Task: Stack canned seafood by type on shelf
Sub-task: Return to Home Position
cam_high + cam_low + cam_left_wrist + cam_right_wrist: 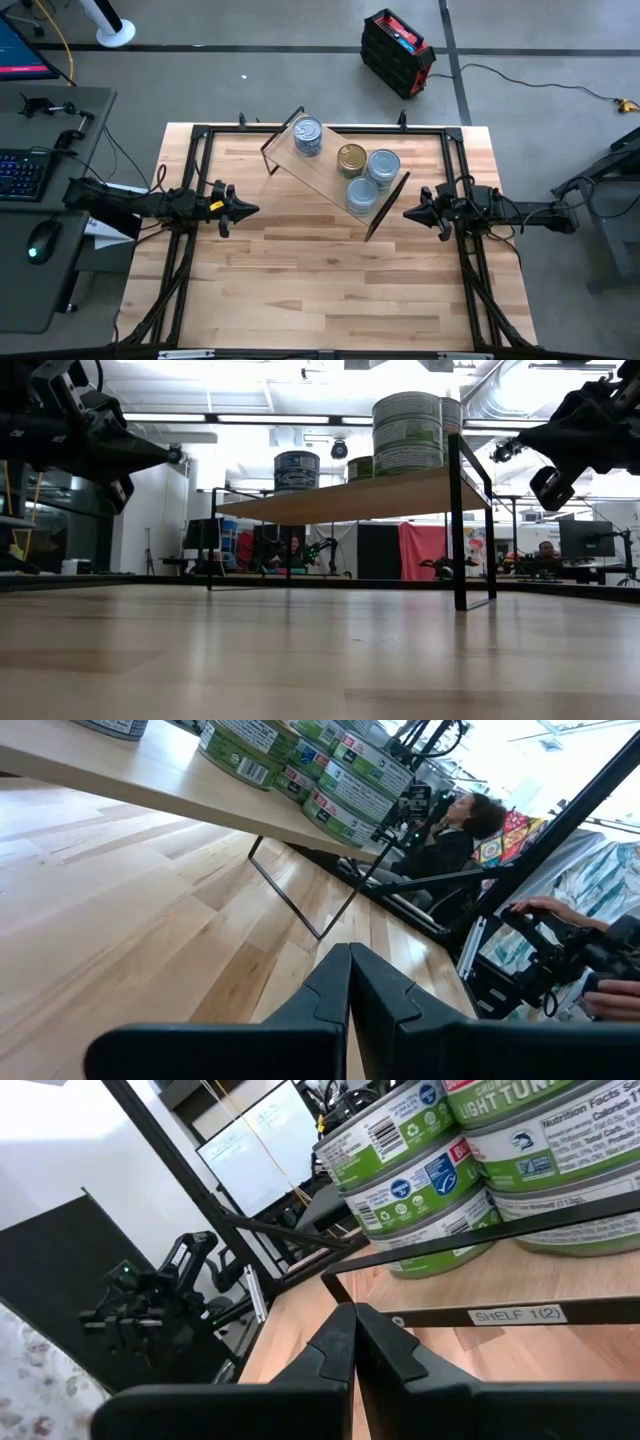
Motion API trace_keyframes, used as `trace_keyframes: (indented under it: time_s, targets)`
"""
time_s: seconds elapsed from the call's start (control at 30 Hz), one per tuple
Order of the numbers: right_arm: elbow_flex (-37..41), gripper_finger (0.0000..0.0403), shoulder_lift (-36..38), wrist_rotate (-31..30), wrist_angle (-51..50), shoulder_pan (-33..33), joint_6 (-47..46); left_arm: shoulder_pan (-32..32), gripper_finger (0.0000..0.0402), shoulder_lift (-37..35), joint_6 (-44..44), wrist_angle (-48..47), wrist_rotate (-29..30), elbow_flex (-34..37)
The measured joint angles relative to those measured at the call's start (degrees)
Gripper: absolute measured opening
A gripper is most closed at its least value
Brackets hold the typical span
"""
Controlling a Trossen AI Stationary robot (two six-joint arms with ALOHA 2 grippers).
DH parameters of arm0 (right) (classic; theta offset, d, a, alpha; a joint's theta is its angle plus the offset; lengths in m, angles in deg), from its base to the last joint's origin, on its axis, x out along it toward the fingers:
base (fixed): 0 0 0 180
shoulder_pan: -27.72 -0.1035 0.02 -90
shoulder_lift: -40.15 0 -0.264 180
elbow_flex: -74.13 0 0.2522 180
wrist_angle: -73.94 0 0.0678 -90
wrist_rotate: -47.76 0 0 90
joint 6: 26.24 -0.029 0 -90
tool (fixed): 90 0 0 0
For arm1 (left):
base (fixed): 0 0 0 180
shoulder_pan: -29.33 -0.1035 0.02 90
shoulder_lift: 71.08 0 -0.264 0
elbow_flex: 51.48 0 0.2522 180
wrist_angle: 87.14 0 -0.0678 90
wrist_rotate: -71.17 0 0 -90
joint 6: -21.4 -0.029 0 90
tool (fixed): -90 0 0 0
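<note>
Canned seafood (360, 165) stacked on shelf (330, 172) between closed grippers

Shelf label (520, 1316) reads "SHELF 1(2)"; a can (548, 1115) apparently "LIGHT TUNA".

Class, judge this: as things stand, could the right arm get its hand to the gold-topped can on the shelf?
Probably, from above: nothing covers the gold-topped can. Approaching level, two silver-blue stacks stand between it and the right hand.
</note>
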Motion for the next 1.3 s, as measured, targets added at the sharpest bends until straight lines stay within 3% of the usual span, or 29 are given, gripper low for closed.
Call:
trace_keyframes:
  time_s: [0.1, 0.27, 1.3]
  targets:
    - [0.00, 0.0000, 0.00, -0.25, -0.01, 0.00, 3.46, 0.00, 0.0001, 0.00, 0.00, 0.00, 0.00, 0.00]
    - [0.00, 0.0000, 0.00, -7.31, -0.99, 0.08, 30.21, 0.00, 0.0001, -0.02, 0.00, -0.02, 0.02, 0.00]
    - [0.00, 0.0000, -1.14, -7.28, -0.87, 0.39, 28.55, 0.01, 0.0001, -0.02, 0.00, -0.02, 0.02, 0.00]
